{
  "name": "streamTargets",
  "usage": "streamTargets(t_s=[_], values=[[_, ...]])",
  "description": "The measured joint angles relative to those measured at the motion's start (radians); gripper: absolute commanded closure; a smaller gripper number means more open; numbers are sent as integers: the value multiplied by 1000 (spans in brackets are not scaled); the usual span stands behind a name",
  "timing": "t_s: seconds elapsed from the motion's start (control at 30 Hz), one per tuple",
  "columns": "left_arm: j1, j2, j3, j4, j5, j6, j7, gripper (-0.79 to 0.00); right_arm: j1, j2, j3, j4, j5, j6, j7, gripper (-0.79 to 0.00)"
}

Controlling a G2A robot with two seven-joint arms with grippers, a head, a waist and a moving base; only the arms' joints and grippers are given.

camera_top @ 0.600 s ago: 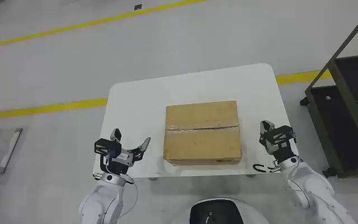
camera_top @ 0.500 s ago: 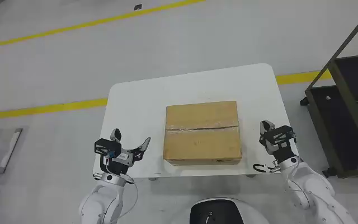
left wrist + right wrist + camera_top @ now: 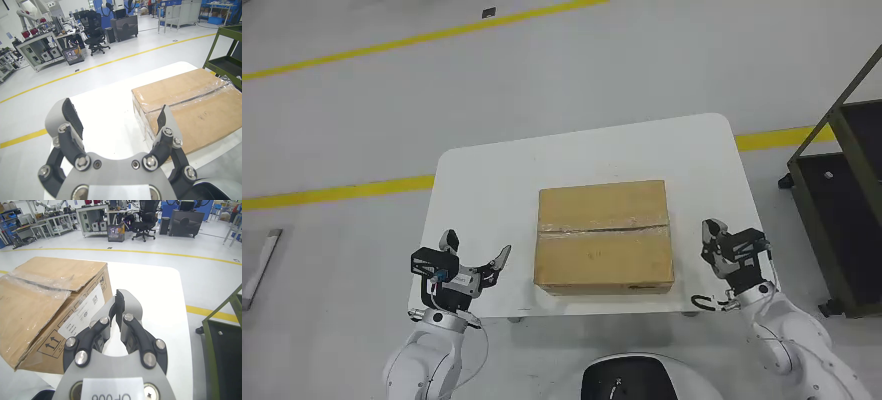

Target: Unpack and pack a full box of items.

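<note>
Cardboard box (image 3: 604, 235) sitting closed at the middle of the white table (image 3: 482, 180), its two top flaps meeting along a seam that clear tape (image 3: 206, 94) is covering. Against the earlier top views, the right gripper (image 3: 710, 232) is edging slightly inward toward the box's right side, its jaws pressed together and gripping nothing. The left gripper (image 3: 477, 247) is keeping its place by the table's front left corner, jaws spread wide and empty, apart from the box. The box itself is not shifting. By this reading, unpacking is only starting: the right arm appears to be closing on the box while the flaps are still lying flat. The tape is standing in the way of any lifting of the flaps, though in the right wrist view it is wrinkling and looking loose at the near end, just above a paper label (image 3: 83, 311) on the side face. A green cart (image 3: 842, 170) is standing beside the table's right edge, close to the right arm's working space.
</note>
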Motion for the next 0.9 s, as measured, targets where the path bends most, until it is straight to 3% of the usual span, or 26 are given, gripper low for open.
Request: streamTargets(t_s=[0.6, 0.9], values=[[0, 0, 0, 0, 0, 0, 0, -785, 155, -21, -159, 185, 19, -123, -44, 0], [0, 0, 0, 0, 0, 0, 0, -785, 189, -22, -199, 197, -56, -154, -62, 0]])
